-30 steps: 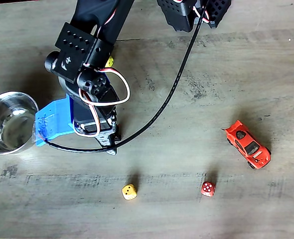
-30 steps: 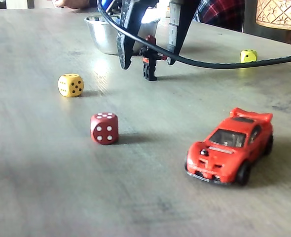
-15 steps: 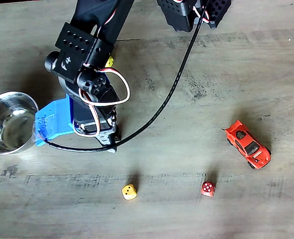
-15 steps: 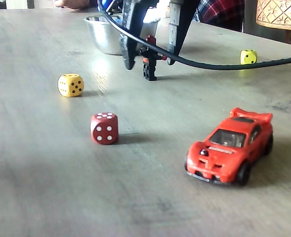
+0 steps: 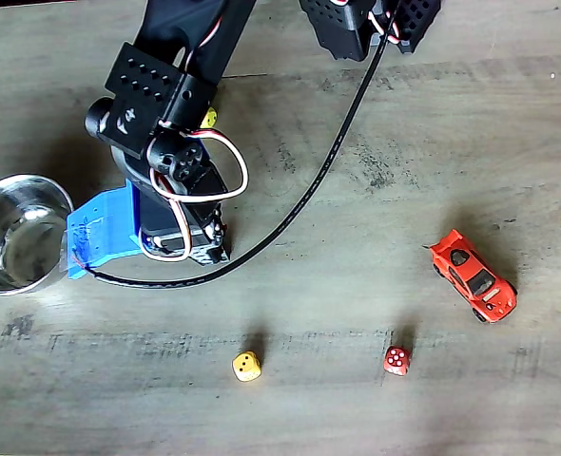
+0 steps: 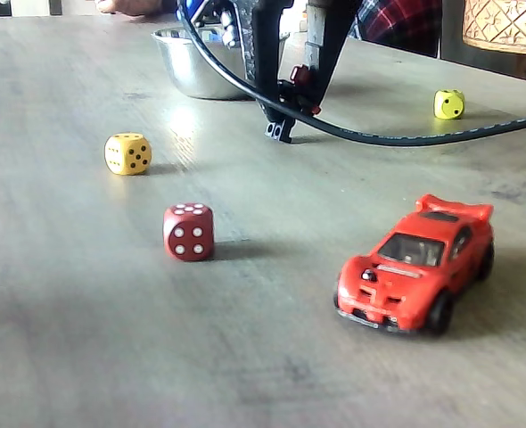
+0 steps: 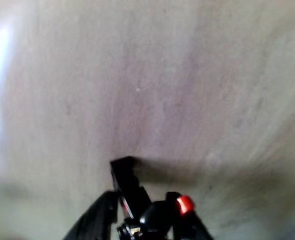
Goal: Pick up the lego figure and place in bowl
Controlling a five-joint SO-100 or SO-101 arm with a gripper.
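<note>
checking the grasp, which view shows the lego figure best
The low fixed view: the lego figure sits tilted between the gripper fingers, side on. The wrist view shows it blurred at the bottom edge. From above, the arm covers it.

Soft daylight washes the desk (image 6: pixel 111 294) in both fixed views, with pale glare near its far edge beside the bowl (image 6: pixel 187 67) and short soft shadows under the small objects, while the wrist view is heavily blurred and washed out.

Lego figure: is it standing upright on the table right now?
No. In a fixed view the lego figure tilts between the closed fingers of the gripper.
</note>
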